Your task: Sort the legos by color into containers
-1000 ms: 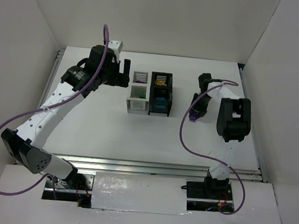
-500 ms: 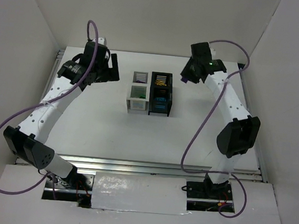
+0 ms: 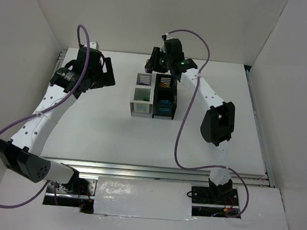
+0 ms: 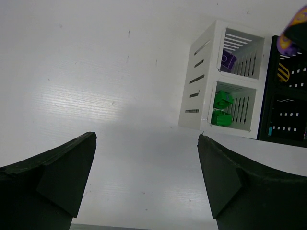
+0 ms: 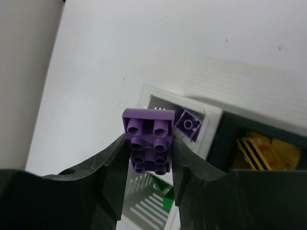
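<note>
Purple lego held over the far white bin, ready to drop.

The right tool (image 5: 149, 153) is clamped on a purple lego (image 5: 147, 122), studs facing its wrist camera, long side running down between the fingers. The far white bin (image 4: 206, 45) lies just beneath and slightly right of it, with one purple brick (image 5: 188, 123) already inside. Green legos (image 4: 220, 108) fill the near white bin, yellow ones (image 5: 261, 151) the far black bin, teal ones (image 3: 165, 102) the near black bin. Nothing seems to block the drop, though the rim is close. The left tool (image 4: 146, 177), jaws apart and empty, hovers over bare worktop (image 4: 96, 72) left of the bins.
</note>
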